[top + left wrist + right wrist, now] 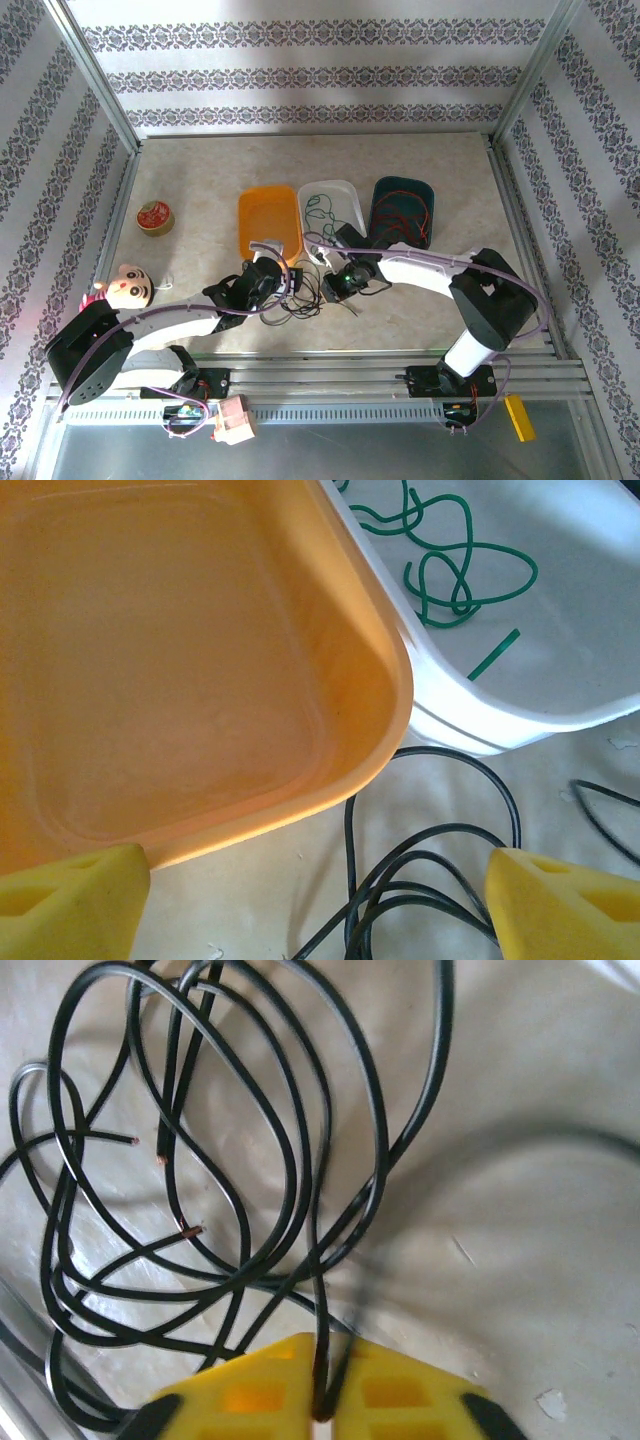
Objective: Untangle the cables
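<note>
Right wrist: right gripper [325, 1405] pinched on black cable [384, 1140]. Lift slowly, draw strand clear of loops. Left gripper [315, 905] wide open beside orange tray [200, 680]; pin slack down.

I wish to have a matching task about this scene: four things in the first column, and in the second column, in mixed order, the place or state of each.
Column one:
1. green cable
2. red cable
3. black cables
4. orange tray

Column two:
A. lying in the dark tray
B. holding no cable
C. on the table, one strand pinched in the right gripper
D. lying in the white tray

Pairs: 1-D, 2-A, 3-C, 4-B.
</note>
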Robot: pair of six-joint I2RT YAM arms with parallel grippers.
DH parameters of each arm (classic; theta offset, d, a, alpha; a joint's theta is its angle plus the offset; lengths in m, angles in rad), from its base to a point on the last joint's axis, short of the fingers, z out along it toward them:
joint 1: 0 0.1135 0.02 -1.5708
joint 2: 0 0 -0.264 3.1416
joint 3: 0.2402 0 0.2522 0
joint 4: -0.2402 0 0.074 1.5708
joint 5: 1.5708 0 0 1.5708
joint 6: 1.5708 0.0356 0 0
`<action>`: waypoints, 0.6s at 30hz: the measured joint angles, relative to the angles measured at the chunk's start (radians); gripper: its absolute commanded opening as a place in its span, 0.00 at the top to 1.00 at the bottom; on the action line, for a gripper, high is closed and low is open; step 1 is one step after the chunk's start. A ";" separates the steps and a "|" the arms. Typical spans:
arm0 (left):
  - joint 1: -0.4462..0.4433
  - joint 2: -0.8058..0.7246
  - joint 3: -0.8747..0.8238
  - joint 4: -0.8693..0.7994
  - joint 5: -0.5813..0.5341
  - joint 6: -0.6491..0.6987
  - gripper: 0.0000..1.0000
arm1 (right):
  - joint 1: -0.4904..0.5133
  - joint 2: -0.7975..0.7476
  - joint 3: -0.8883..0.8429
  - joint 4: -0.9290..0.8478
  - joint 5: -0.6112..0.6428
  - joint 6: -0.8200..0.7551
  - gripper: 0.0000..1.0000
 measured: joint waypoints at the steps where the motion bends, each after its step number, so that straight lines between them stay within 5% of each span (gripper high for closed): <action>1: 0.000 0.000 0.000 0.000 0.001 -0.007 0.15 | -0.005 -0.005 0.000 0.001 0.000 0.001 0.98; 18: 0.000 0.138 -0.012 0.002 0.059 -0.037 0.17 | -0.093 -0.448 -0.007 0.010 0.028 0.051 1.00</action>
